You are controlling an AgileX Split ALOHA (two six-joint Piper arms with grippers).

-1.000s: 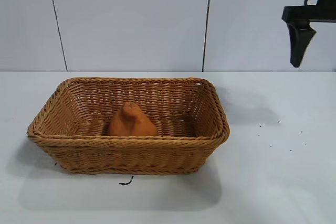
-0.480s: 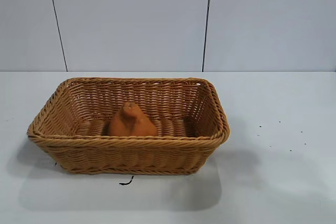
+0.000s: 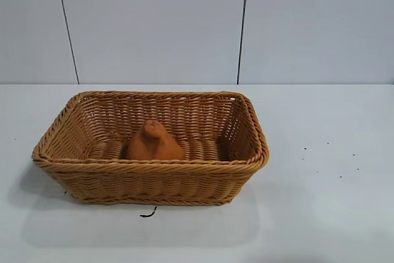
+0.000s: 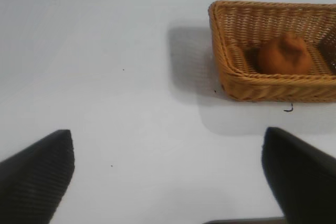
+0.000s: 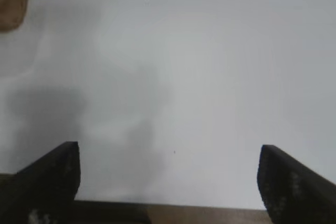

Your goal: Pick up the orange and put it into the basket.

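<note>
Gone from the exterior view, the right gripper [image 5: 168,182] (jaws spread, like the left gripper [image 4: 168,174]) leaves the orange [image 3: 155,142] inside the basket [image 3: 148,165], where only a stray bump could tip it.

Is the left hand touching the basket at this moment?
Apart. In the left wrist view the left hand is wide open over bare table, and the basket, with the orange inside, stands farther off.
</note>
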